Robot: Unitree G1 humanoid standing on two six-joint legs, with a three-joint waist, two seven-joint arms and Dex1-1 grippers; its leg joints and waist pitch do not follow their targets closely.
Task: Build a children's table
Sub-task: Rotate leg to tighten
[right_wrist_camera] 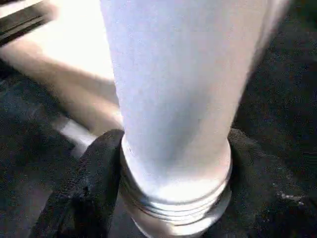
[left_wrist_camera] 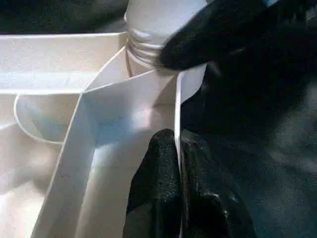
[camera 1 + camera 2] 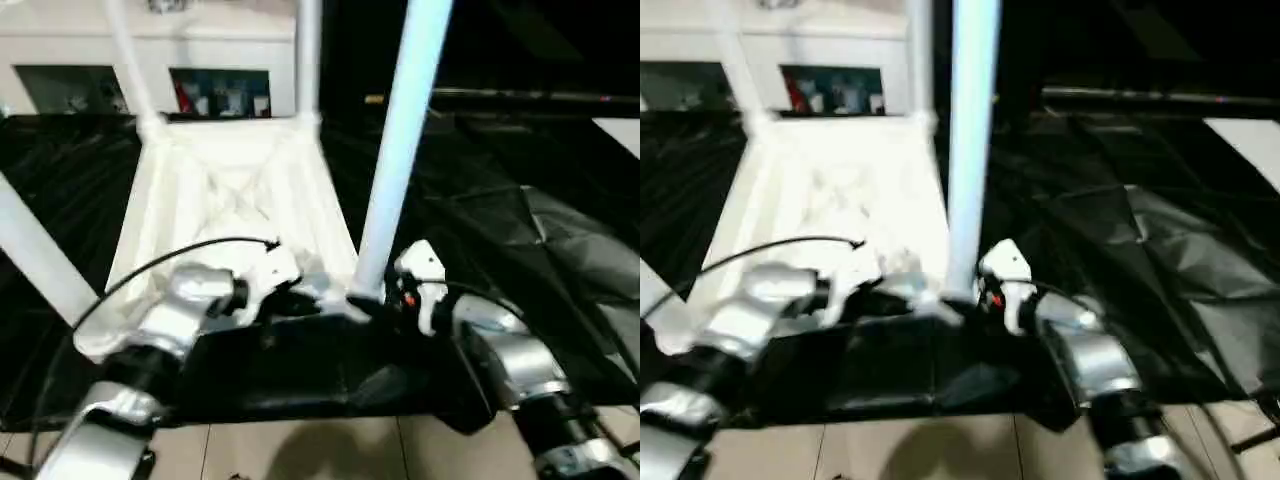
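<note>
On the black-draped table (image 3: 560, 250), seen from the left eye view, the white table top (image 3: 235, 200) lies upside down with its ribbed underside facing up. Legs rise from its corners: two at the far corners, one slanting off at the left edge, and one tall leg (image 3: 400, 150) standing at the near right corner. The left gripper (image 3: 290, 298) sits at the top's near edge, and the right gripper (image 3: 385, 295) is at the base of that near right leg. Pale floor tiles (image 3: 300, 450) show below the table's front edge.

In the right eye view the same layout appears, with the leg (image 3: 970, 150) upright just beside the right gripper (image 3: 975, 295).

In the left wrist view, the left gripper (image 2: 178, 163) is clenched on a thin upright wall of the table top (image 2: 124, 109), one black finger on either side of it. Just beyond, the leg's threaded end (image 2: 143, 49) sits in the corner socket, with a black finger (image 2: 208, 34) of the right gripper against it.

In the right wrist view, the right gripper (image 1: 173, 173) grasps the leg (image 1: 173, 89) just above its threaded end, its fingers (image 1: 94, 173) on either side of the tube.
</note>
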